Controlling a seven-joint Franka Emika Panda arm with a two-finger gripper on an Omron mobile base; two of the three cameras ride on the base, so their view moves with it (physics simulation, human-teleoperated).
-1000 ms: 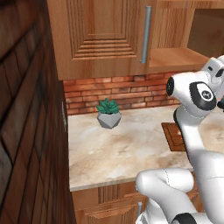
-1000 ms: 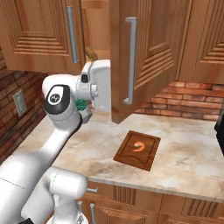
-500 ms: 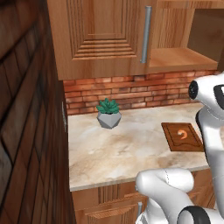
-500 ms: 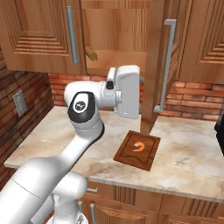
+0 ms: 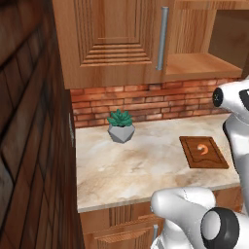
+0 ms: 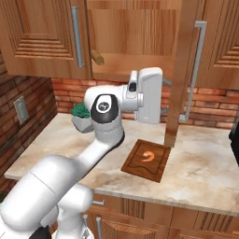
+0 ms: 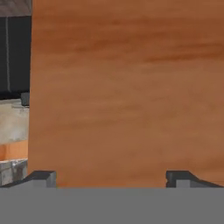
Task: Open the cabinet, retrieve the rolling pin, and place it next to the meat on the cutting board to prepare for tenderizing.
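Cabinet (image 6: 135,42) open; rolling pin (image 6: 97,57) on shelf.

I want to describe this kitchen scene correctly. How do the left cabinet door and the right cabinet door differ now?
The left cabinet door is closed, flat against the cabinet; the right cabinet door is swung open, edge-on in the right base view. The left door hides what is behind it; the right door exposes the shelf, where the rolling pin lies. Both are warm-brown wood with long vertical grey bar handles.

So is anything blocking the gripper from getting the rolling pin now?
No, not even the open cabinet door. The open gripper faces its inner side up close, while the rolling pin lies on the shelf behind the arm. The shelf opening itself looks clear.
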